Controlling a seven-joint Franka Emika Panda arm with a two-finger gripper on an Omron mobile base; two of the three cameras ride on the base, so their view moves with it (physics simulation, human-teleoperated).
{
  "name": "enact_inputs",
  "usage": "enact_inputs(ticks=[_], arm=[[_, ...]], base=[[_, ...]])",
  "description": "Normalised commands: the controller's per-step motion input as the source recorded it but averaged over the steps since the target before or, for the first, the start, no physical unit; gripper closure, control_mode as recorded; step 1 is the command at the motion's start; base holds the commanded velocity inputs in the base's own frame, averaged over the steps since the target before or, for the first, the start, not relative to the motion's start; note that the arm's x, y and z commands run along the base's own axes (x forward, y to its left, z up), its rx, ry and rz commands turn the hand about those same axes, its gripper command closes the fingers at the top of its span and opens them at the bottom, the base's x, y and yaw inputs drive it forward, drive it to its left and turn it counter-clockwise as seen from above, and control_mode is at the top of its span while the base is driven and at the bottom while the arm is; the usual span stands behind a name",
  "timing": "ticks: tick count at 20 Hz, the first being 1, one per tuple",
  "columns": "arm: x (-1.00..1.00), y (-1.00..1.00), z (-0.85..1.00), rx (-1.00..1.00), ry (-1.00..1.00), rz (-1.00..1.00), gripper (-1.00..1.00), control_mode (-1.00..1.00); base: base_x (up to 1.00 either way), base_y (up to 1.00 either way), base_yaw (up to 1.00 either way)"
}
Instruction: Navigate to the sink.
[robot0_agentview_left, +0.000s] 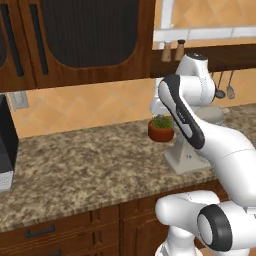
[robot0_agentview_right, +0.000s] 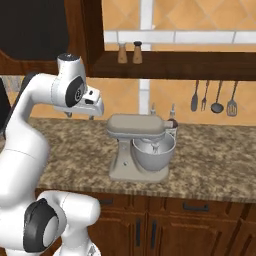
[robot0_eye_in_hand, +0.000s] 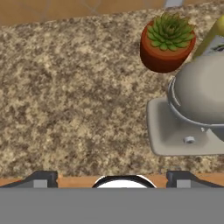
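Observation:
The sink is out of view. My gripper (robot0_eye_in_hand: 111, 178) hangs open above a speckled granite counter (robot0_eye_in_hand: 65, 96), its dark fingertips (robot0_eye_in_hand: 41, 177) wide apart with nothing between them. In the right base view the hand (robot0_agentview_right: 90, 107) hovers over the counter, left of a beige stand mixer (robot0_agentview_right: 142, 145). The mixer's base and head (robot0_eye_in_hand: 192, 105) lie just right of the gripper's line.
A potted succulent (robot0_eye_in_hand: 167, 41) in a terracotta pot (robot0_agentview_left: 161, 128) stands behind the mixer (robot0_agentview_left: 187, 155). A black appliance (robot0_agentview_left: 6, 145) sits at the counter's left end. Utensils (robot0_agentview_right: 212, 97) hang on the tiled wall at right. Shakers (robot0_agentview_right: 129, 52) stand on a ledge. Wooden drawers (robot0_agentview_right: 190, 207) run below.

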Motion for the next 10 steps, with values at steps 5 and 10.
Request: enact_inputs(ticks=[5, 10], arm=[[0.00, 0.00, 0.00, 0.00, 0.00, 0.00, -1.00, 1.00], [0.00, 0.00, 0.00, 0.00, 0.00, 0.00, -1.00, 1.00]], base=[[-0.13, -0.37, -0.51], [-0.01, -0.42, -0.57]])
